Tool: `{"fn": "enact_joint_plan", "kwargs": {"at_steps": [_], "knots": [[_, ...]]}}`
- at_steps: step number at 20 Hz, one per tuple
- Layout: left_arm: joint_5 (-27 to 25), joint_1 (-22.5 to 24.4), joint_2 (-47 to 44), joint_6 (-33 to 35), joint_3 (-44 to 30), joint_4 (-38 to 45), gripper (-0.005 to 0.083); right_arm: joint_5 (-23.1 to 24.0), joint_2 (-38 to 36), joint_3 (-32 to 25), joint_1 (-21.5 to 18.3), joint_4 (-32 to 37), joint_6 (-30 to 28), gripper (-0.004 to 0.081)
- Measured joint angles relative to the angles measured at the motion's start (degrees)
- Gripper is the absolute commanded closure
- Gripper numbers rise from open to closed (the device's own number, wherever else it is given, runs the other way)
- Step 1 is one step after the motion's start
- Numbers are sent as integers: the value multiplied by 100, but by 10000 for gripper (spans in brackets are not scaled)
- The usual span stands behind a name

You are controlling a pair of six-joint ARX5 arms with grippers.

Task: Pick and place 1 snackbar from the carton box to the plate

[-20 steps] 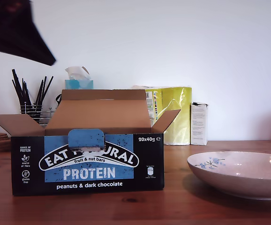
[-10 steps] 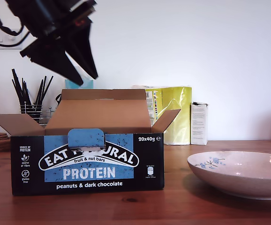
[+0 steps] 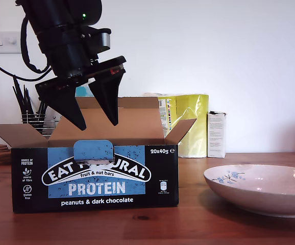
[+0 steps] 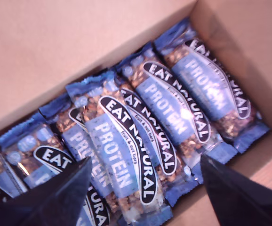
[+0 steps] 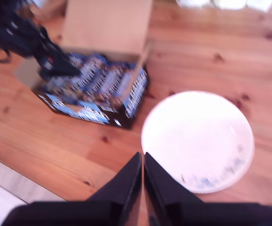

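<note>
The carton box stands open on the wooden table at the exterior view's left, and it also shows in the second wrist view. Several snackbars lie side by side inside it. My first gripper hangs open just above the carton's opening, its two black fingers spread on either side of the bars, touching none. The cream plate sits at the exterior view's right, holding nothing. My second gripper is shut on nothing, high above the table near the plate, and is out of the exterior view.
Behind the carton, a yellow packet and a narrow white carton stand against the wall. A wire holder of black sticks is at the exterior view's back left. The carton's flaps stick out sideways.
My first gripper has come down from the exterior view's upper left to just over the carton's opening, fingers spread. Carton and plate have not moved.
</note>
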Motion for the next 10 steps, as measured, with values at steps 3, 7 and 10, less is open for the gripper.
{"fn": "enact_joint_plan", "kwargs": {"at_steps": [3, 7, 10], "knots": [[-116, -9, 0, -114, 0, 59, 94, 155, 372, 4, 498, 138, 13, 783], [-155, -9, 2, -249, 0, 116, 94, 621, 835, 4, 1283, 334, 22, 783], [-278, -7, 4, -323, 0, 11, 90, 1005, 835, 4, 1672, 389, 24, 783]]}}
